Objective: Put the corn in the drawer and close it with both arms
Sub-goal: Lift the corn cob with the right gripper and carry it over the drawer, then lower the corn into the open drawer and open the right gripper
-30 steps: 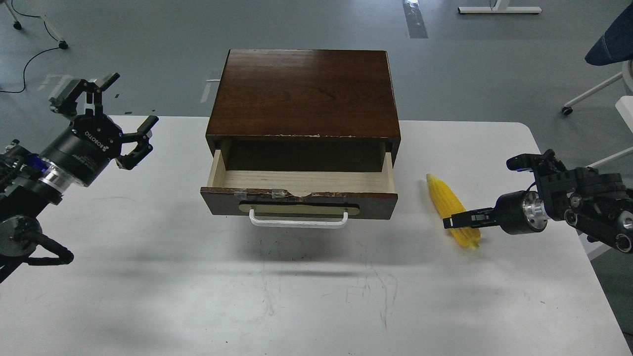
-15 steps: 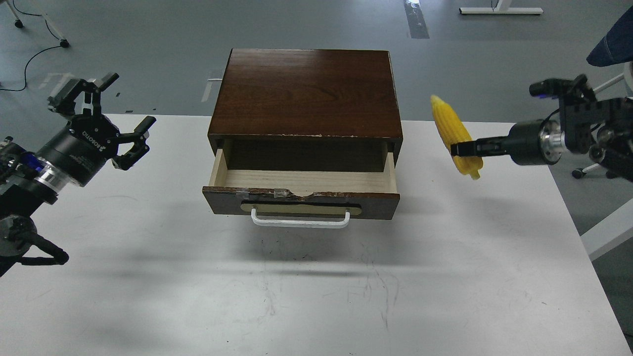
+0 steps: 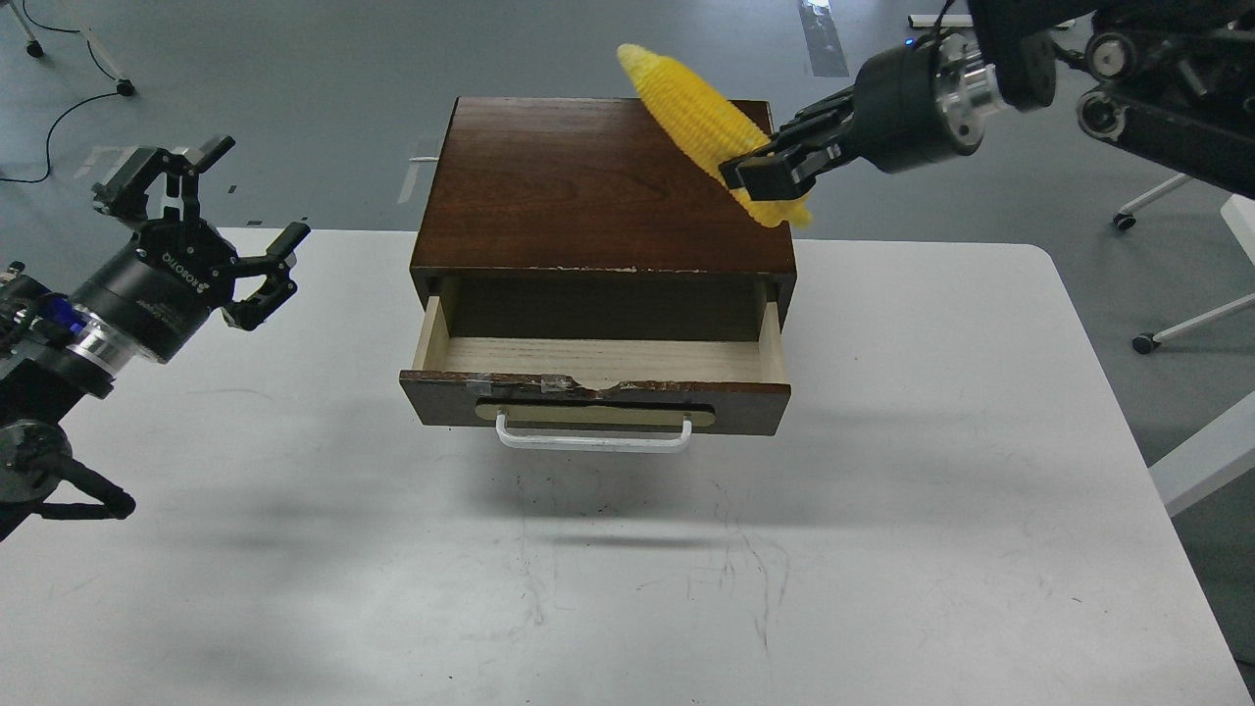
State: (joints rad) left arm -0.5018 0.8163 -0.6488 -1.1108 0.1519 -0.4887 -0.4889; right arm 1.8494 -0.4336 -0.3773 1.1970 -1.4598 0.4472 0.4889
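My right gripper (image 3: 760, 176) is shut on the yellow corn (image 3: 691, 113) near its thick end and holds it high in the air, over the right part of the dark brown box (image 3: 588, 186). The corn's tapered end points up and left. The drawer (image 3: 598, 378) stands pulled open at the front of the box, its pale wood inside showing bare, with a white bar handle (image 3: 591, 438). My left gripper (image 3: 211, 211) is open and empty, held above the table's left side, well left of the box.
The white table (image 3: 882, 549) has free room in front of and beside the box. Chair legs (image 3: 1186, 324) and a white frame stand off the table's right edge. Cables lie on the grey floor at the far left.
My right gripper has lifted the corn off the table at the right and carried it up and left, over the box's top. The left arm has barely moved.
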